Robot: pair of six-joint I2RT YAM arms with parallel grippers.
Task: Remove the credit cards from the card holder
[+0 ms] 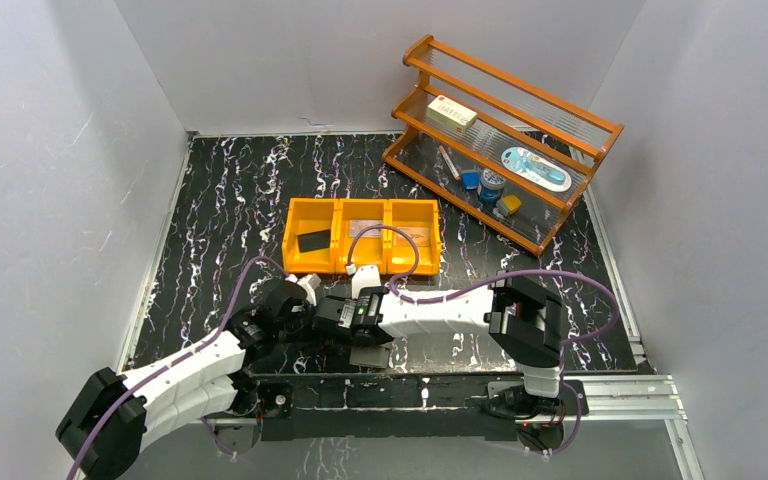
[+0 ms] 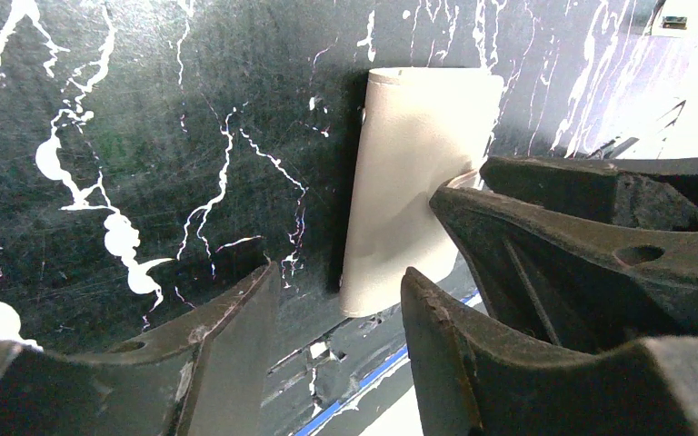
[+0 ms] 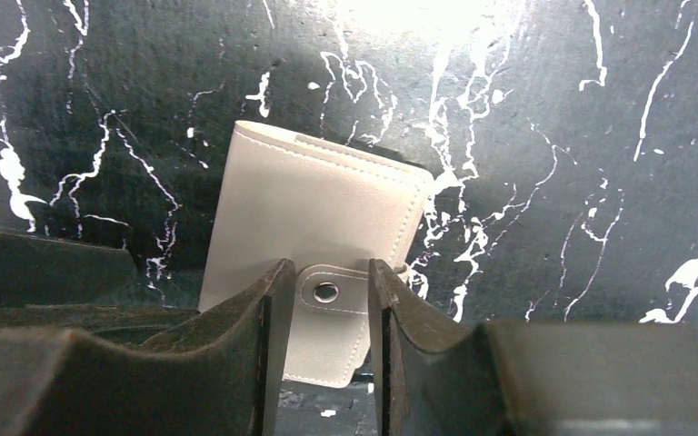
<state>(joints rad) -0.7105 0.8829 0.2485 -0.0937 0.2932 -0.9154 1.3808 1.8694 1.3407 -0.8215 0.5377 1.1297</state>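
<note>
Top camera looks down from high behind — both wrist cameras, close in, share the card holder (image 2: 413, 182)

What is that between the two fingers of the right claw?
In the right wrist view, the snap-button tab of the flat grey card holder shows in the gap of the open right claw.
</note>
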